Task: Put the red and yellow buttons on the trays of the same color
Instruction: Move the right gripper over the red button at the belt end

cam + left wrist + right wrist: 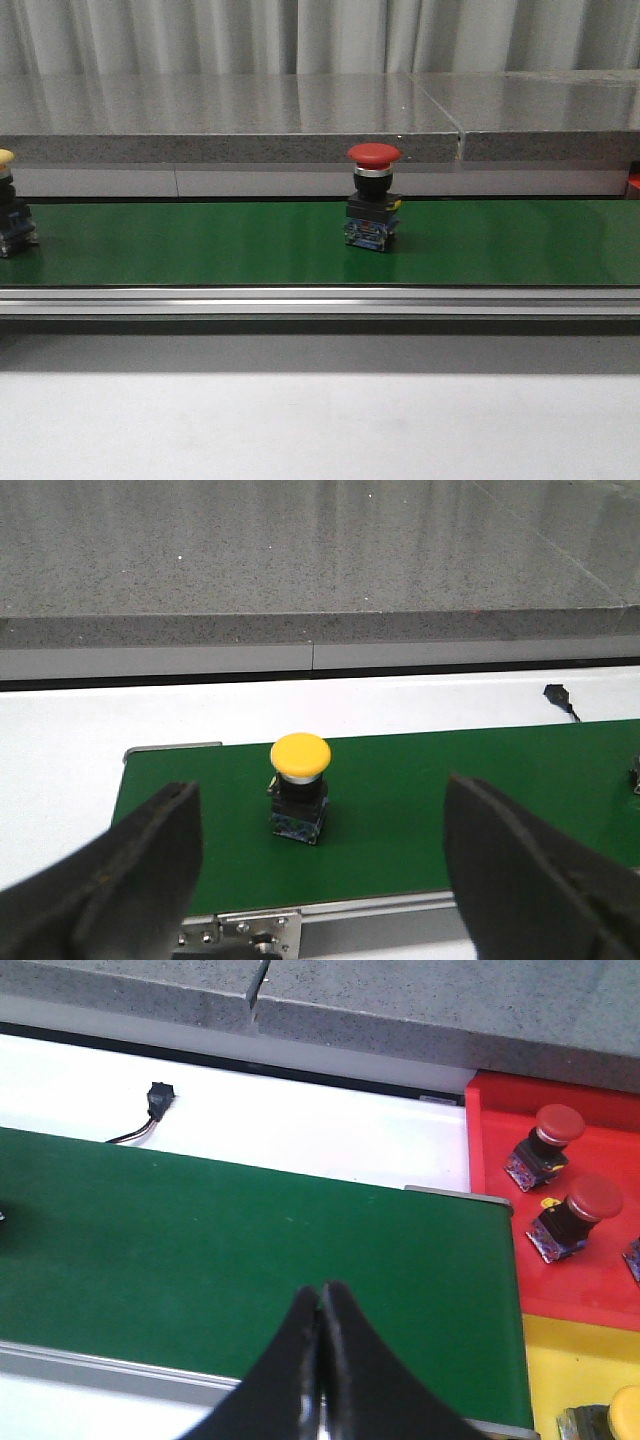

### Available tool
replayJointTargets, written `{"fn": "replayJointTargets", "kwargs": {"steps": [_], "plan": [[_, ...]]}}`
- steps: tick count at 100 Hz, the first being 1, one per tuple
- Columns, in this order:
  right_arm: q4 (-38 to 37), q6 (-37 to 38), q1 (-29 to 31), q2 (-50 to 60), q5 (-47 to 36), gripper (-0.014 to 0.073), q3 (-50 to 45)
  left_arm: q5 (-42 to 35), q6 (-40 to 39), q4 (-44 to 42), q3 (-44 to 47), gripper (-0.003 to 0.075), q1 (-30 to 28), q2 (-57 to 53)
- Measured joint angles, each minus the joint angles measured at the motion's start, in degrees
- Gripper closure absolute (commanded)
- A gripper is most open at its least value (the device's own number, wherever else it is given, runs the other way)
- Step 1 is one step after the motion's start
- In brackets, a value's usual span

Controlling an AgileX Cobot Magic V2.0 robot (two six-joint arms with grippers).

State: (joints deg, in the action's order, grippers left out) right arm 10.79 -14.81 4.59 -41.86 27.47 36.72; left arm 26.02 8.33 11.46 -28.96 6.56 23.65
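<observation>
left gripper: I'm hanging it wide open, yellow button sitting upright on the green belt at 12 o'clock between my fingers.
right gripper: I'm keeping it pinched closed, empty.
red button: standing mid-belt.
handling: rigid, light, top-heavy; I'm judging the black body under the cap the best hold.

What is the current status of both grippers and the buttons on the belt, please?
Left gripper open, empty; right gripper shut, empty. Yellow mushroom-head button at belt end, red mushroom-head button mid-belt. Nothing in the way.
</observation>
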Motion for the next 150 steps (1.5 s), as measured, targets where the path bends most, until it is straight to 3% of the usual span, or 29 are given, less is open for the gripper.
{"fn": "replayJointTargets", "kwargs": {"steps": [26, 85, 96, 111, 117, 150], "plan": [[0.00, 0.00, 0.00, 0.00, 0.00, 0.0661, 0.00, 0.00, 0.00, 0.46, 3.41, 0.0739, 0.00, -6.25], [0.00, 0.00, 0.00, 0.00, -1.49, 0.0645, 0.00, 0.00, 0.00, 0.55, 3.68, 0.0739, 0.00, -6.25], [0.00, 0.00, 0.00, 0.00, -1.24, 0.0484, 0.00, 0.00, 0.00, 0.55, 3.68, 0.0739, 0.00, -6.25], [0.54, 0.00, 0.00, 0.00, 0.78, 0.0048, 0.00, 0.00, 0.00, 0.55, 3.68, 0.0739, 0.00, -6.25], [1.41, 0.00, 0.00, 0.00, 1.13, -0.0073, 0.00, 0.00, 0.00, 0.55, 3.68, 0.0739, 0.00, -6.25], [2.73, -2.66, -1.53, -5.42, 6.36, -0.0032, 3.63, 0.00, 0.00, 0.55, 3.68, 0.0739, 0.00, -6.25]]}}
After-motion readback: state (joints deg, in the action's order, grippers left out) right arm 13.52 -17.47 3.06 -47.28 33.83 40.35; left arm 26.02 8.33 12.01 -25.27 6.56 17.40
